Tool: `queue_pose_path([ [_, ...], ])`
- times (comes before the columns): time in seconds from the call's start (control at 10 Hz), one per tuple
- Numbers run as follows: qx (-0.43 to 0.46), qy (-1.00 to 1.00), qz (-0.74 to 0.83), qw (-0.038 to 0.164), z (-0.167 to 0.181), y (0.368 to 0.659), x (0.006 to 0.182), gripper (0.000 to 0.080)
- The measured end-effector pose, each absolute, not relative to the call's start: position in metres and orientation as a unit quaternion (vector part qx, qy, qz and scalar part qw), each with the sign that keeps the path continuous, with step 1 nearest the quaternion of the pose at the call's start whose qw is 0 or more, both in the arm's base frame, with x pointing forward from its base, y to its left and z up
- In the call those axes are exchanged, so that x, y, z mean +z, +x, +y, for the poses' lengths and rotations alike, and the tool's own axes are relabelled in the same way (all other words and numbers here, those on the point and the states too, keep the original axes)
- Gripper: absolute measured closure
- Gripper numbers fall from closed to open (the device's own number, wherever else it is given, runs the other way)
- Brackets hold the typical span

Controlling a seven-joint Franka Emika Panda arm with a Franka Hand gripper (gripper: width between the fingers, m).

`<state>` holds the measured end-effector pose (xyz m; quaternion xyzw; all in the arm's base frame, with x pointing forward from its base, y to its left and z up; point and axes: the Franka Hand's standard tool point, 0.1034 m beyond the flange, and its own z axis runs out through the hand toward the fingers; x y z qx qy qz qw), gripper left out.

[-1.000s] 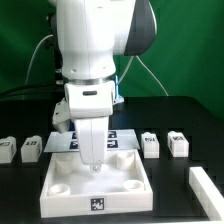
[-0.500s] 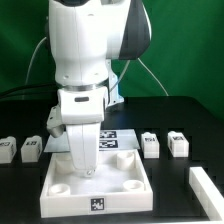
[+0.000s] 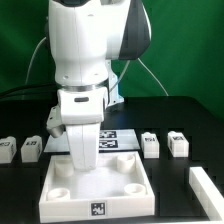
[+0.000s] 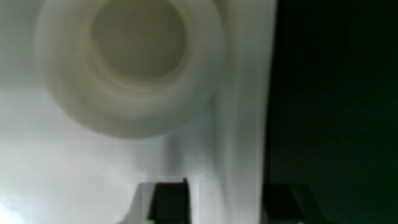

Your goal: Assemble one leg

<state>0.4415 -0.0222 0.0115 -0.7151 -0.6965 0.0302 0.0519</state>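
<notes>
We see a white robot arm reaching straight down over the middle of a black counter. Its gripper hangs low over a big white square plate, which lies near the counter's front edge and has a round socket in each corner & a small b/w tag on its front wall. The gripper tip sits above the plate's back half, close to the back socket on the exterior view's left. The jaws are parted and empty: the arm's body hides them from outside, but the wrist view, though blurred, shows them. That view shows only one pale round socket up close, w/ two dark fingertips at the frame edge. The small white tagged blocks lie in a row btwn the plate & the counter's back edge, none touching the plate: the outer left leg & inner left leg toward the edge at the exterior view's left, the inner right leg & outer right leg toward the opposite edge. The marker board lies flat just behind the plate. A long white bar lies near the front corner at the exterior view's right.
</notes>
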Motion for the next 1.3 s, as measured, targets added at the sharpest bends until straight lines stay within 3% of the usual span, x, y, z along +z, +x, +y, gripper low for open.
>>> queue_pose_path([
  [0.9, 0.024, -0.715, -0.697, 0.046, -0.022, 0.446, 0.013, 0.0732],
  [1.3, 0.004, -0.714, -0.699, 0.044, 0.016, 0.474, 0.017, 0.0733],
])
